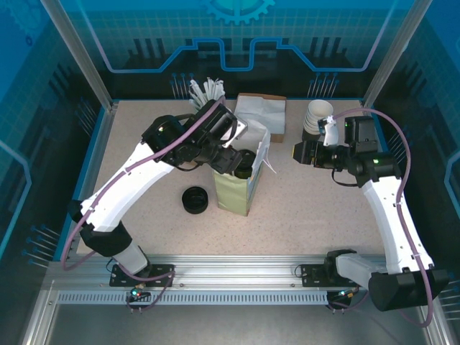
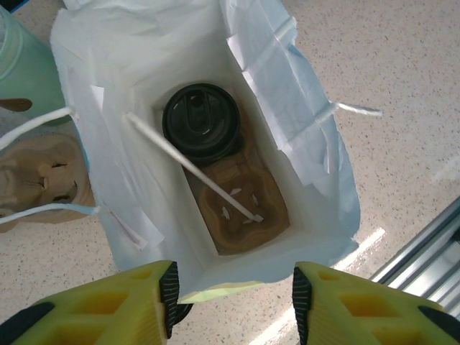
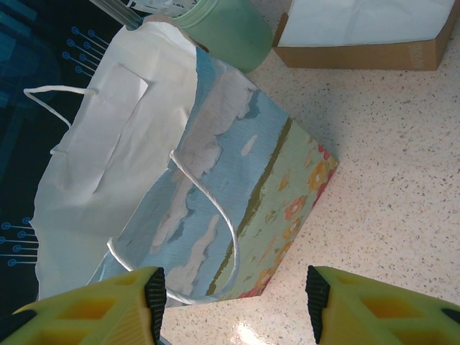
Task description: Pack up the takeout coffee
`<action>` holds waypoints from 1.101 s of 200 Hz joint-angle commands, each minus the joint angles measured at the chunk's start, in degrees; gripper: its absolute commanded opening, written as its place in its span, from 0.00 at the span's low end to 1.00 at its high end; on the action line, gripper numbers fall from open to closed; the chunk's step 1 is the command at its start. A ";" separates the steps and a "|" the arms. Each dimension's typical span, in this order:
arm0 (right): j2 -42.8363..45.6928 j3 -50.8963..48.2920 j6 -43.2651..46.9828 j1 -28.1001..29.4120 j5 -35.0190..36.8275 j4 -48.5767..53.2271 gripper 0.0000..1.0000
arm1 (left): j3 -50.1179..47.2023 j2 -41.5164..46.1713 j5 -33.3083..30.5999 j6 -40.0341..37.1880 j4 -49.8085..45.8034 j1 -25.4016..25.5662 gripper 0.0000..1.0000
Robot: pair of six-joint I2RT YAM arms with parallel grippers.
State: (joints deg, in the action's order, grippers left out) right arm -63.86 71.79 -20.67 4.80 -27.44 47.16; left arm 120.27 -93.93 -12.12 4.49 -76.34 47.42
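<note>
One takeout coffee [image 2: 200, 122] in bag [image 2: 287, 93] | left end effector [image 2: 233, 296] spread, empty | right end effector [image 3: 234, 300] likewise

No words, brands or numbers legible, gear emblem [image 1: 237, 8] at twelve o'clock on blue back wall [image 1: 144, 29], paper bag [image 3: 237, 180] printed with clouds and flowers, raised marks on coffee cup [image 2: 201, 122] lid unreadable

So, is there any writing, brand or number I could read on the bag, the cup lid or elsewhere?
None readable.
On the paper bag: printed landscape with flowers, no words.
On the takeout coffee lid: raised marks, too blurred to read.
On the back wall: a gear sign, no letters.
</note>
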 commanded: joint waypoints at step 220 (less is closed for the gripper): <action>0.04 1.75 0.51 -2.54 -1.25 -1.51 0.56 | -3.10 -11.69 -4.10 13.78 9.19 -12.93 0.21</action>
State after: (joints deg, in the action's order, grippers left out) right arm -62.76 71.77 -20.67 3.20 -27.53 47.03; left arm 117.84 -105.38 -14.46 16.43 -67.16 34.81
